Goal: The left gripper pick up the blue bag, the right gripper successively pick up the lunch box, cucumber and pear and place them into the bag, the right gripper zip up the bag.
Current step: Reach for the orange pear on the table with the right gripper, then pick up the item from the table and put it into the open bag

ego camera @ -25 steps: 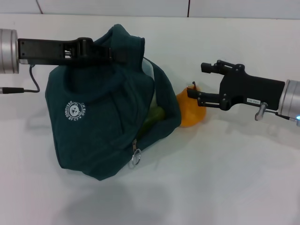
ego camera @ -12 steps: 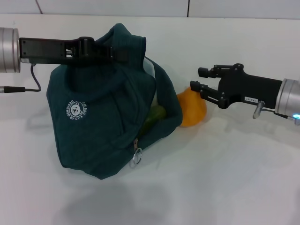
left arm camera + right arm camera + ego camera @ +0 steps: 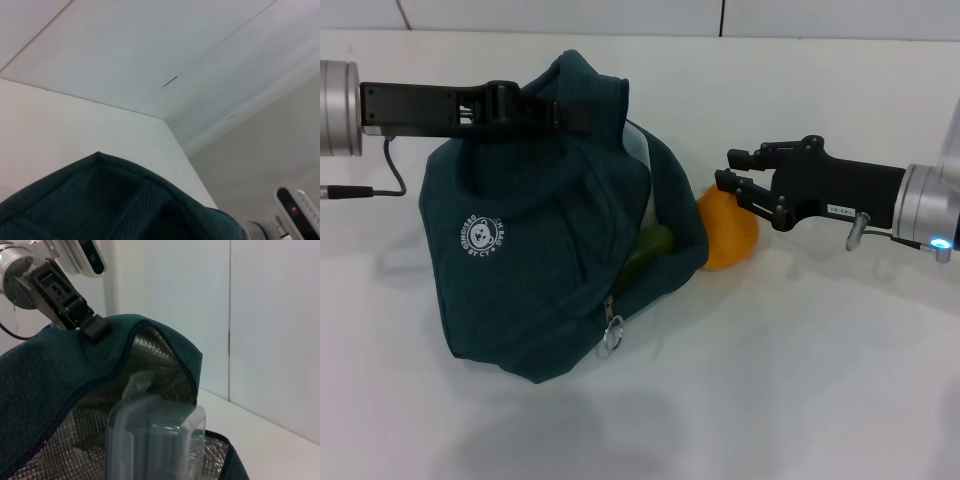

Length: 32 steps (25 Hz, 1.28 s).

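Blue bag (image 3: 535,250): dark teal fabric, held up by its top edge, body sagging toward the left half of the white counter (image 3: 800,380), mouth turned toward the right; white round logo (image 3: 481,238) on the near face, ring zipper pull (image 3: 610,336) hanging at the lower front. Left gripper (image 3: 555,112): black claw on a long black link reaching in from the counter's left edge, clamped on the bag's top fabric near the far side; in the right wrist view the same claw (image 3: 92,327) sits pinched on the teal rim. Lunch box (image 3: 155,440): clear plastic, standing inside the bag against the silver foil lining (image 3: 155,352), seen through the open mouth in the right wrist view. Cucumber (image 3: 645,250): a green patch visible inside the bag opening, mostly hidden by fabric. Pear (image 3: 728,230): orange-yellow, resting on the counter just beside the bag's open mouth, toward the counter's middle, touching or nearly touching the bag edge. Right gripper (image 3: 732,170): black claw on a black link, entering from the counter's right edge, fingers closing, holding nothing, poised just above and beside the pear's upper right. Left wrist view: the bag's teal top edge (image 3: 100,200), walls behind, and part of the other arm at the lower right.
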### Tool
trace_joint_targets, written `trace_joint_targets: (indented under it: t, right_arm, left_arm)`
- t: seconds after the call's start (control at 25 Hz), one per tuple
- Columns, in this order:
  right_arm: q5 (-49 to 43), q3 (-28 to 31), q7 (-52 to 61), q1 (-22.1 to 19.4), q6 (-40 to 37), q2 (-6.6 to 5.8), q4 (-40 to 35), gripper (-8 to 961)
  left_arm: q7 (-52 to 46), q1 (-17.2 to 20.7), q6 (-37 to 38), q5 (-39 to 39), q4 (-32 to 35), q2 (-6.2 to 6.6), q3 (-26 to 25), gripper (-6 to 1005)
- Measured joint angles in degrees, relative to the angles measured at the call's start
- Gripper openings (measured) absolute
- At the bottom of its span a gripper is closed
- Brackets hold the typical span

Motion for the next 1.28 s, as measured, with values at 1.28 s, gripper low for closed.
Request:
trace_joint_targets:
  t: [1.28]
  right_arm:
    - [4.76, -0.96, 1.18, -1.55, -5.40, 0.00, -1.67, 29]
  left_arm:
    - [0.57, 1.03, -0.07, -0.10, 0.01, 0.12, -0.08, 39]
